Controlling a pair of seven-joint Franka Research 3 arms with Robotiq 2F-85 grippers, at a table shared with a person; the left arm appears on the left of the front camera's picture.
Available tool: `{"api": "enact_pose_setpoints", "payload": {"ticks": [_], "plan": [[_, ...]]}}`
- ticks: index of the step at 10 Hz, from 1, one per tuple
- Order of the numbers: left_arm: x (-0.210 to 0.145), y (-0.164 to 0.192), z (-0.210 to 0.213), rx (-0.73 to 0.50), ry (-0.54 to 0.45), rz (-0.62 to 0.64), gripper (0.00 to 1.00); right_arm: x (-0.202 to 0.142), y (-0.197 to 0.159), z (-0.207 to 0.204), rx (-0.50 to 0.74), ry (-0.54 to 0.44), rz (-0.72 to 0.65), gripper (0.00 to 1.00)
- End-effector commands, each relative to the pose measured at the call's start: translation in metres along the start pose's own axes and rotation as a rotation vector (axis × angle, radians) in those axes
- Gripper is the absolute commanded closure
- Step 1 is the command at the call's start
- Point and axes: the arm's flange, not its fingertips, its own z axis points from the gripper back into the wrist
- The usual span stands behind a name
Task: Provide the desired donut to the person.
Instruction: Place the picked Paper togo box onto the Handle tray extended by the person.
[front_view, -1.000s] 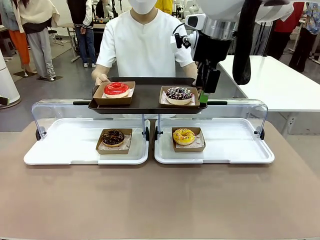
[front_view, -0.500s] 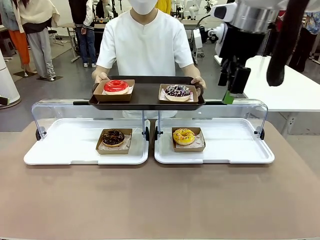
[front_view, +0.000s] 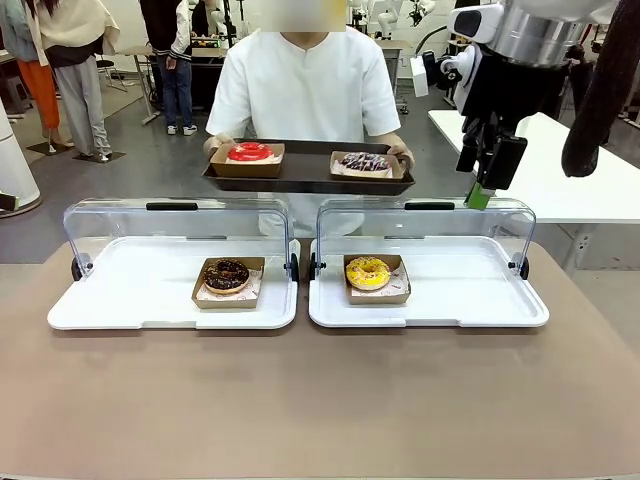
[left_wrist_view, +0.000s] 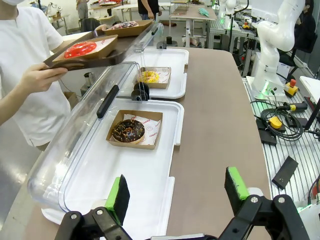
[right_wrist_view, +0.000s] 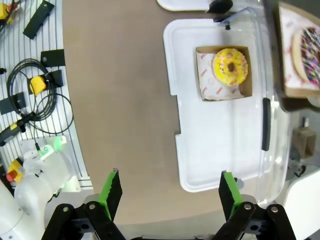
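Front view: the person (front_view: 308, 90) stands at top centre holding a dark tray (front_view: 308, 178) that carries a red-iced donut (front_view: 250, 152) and a sprinkled dark one (front_view: 365, 161), each in a cardboard box. Lower in the frame, two white display trays sit on the brown surface (front_view: 320, 400) with clear lids raised. The chocolate donut (front_view: 227, 274) lies left of centre and the yellow donut (front_view: 368, 272) right of centre. The right end effector (front_view: 488, 170) hangs at upper right, above and beyond the right display tray (front_view: 480, 290). Its jaws point down, and this view doesn't show whether they are apart. Which donut is wanted cannot be told.

Left wrist view: the left end effector (left_wrist_view: 177, 192) stands wide open and empty at the bottom edge. The chocolate donut lies straight ahead at frame centre, in its box on the left display tray (left_wrist_view: 125, 175). The yellow donut sits farther up, so this arm is the nearer one for the chocolate. This view also shows the raised lid (left_wrist_view: 85, 135) standing between the donuts and the person's hand (left_wrist_view: 37, 77).

Right wrist view: the right end effector is open and empty at the bottom edge. It looks straight down, with the yellow donut at upper right, off to one side and well apart. Only this overhead view shows that box's square outline; a donut has no long axis.
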Motion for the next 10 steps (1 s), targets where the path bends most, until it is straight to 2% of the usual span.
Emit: {"api": "enact_pose_setpoints", "payload": {"ticks": [1, 10], "plan": [[0.001, -0.0002, 0.0017, 0.009, -0.009, -0.002, 0.0, 0.0042, 0.0012, 0.0002, 0.004, -0.002, 0.003, 0.0], [0.001, -0.0002, 0.0017, 0.009, -0.009, -0.002, 0.0, 0.0042, 0.0012, 0.0002, 0.004, -0.002, 0.003, 0.0]]}}
